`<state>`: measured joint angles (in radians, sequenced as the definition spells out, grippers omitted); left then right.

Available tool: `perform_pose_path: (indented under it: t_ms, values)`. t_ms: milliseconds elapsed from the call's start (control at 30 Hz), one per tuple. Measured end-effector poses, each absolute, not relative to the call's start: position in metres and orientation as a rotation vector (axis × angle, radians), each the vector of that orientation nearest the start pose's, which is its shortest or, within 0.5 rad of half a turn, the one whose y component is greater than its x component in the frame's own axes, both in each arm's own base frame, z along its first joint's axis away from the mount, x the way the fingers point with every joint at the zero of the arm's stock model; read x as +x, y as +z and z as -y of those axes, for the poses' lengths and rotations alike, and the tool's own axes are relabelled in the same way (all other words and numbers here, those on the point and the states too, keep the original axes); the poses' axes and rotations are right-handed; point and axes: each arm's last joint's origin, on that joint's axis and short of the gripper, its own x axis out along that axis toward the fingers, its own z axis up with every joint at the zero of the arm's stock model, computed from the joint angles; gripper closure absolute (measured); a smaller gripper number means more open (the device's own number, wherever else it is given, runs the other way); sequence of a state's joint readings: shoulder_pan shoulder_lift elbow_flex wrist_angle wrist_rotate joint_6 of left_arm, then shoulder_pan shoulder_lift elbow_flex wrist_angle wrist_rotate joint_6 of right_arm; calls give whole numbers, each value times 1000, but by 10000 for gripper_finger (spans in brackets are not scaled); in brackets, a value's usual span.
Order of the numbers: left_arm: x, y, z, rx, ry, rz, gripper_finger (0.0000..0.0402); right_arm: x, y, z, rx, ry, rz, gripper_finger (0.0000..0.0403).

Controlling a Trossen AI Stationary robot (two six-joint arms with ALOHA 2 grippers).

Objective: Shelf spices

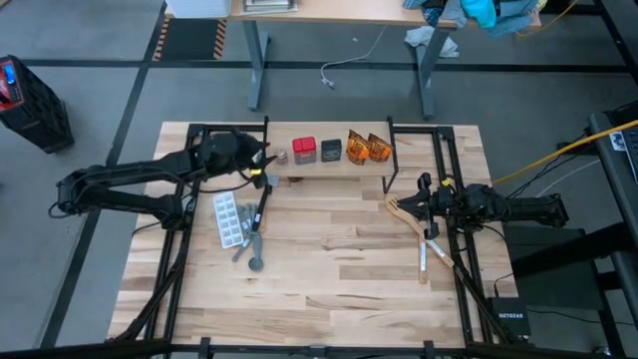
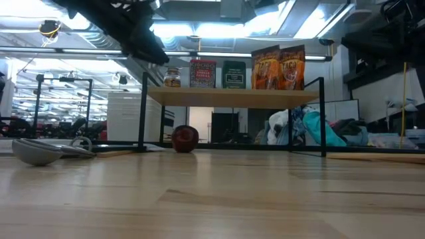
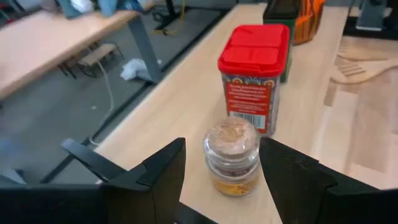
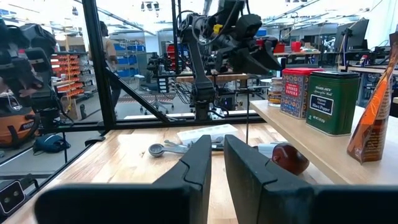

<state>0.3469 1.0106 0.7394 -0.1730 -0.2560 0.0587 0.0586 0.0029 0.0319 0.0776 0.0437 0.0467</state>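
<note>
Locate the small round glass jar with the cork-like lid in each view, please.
High view: small round glass jar at the light-wood shelf's left end.
Low view: jar leftmost on the shelf.
Left wrist view: jar between the left gripper's open fingers, apparently untouched.
Right wrist view: jar partly hidden beyond the red box.
Shared landmark: red-lidded spice box beside it.

Black box (image 1: 509, 321) at table edge: "NETGEAR", probably.
</note>
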Motion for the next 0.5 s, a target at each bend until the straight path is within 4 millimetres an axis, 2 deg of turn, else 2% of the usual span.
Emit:
perform_pose_path:
  t_ms: [167,500]
  values:
    - [207,272,-86,-22,511,-488,204,95,181,-4,52,18,102,352]
    - [220,257,-91,-33,494,-553,204,95,181,-4,51,19,98,352]
